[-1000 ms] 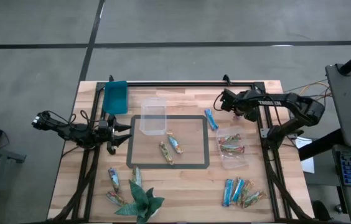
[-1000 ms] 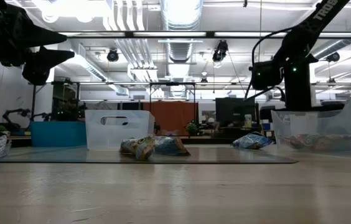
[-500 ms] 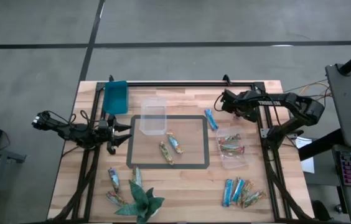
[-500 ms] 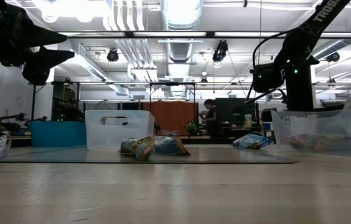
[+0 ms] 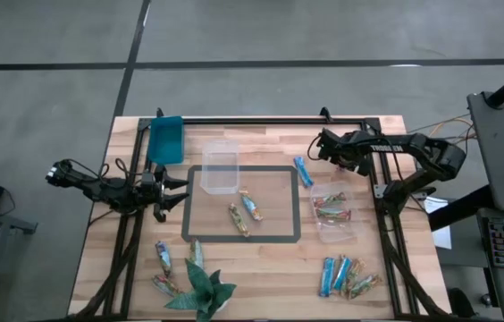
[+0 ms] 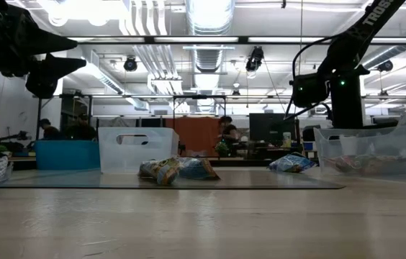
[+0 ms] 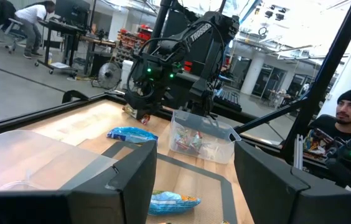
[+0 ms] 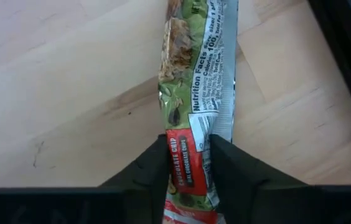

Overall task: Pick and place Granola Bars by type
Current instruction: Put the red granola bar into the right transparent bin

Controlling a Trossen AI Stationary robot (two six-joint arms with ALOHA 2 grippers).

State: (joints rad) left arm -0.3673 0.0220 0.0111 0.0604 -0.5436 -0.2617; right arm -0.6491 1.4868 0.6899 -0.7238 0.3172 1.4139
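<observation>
Green-and-red chocolate chip bar (image 8: 191, 112) was now pinched by the right gripper (image 8: 188, 163), which had narrowed; sorting could proceed.

Granola Bars (image 5: 243, 212): two on the mat at table centre, one blue beside it. Several in the right tub; clusters near both front corners.

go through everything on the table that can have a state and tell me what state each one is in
right gripper: shut on a granola bar, near the table's far right corner.
held granola bar: brown and green wrapper, clamped at one end.
left gripper: open, empty, waiting at the table's left edge.
empty clear tub: upright, nothing inside.
right clear tub: upright, holds several bars.
blue bar: flat on the table, outside the tubs.
</observation>
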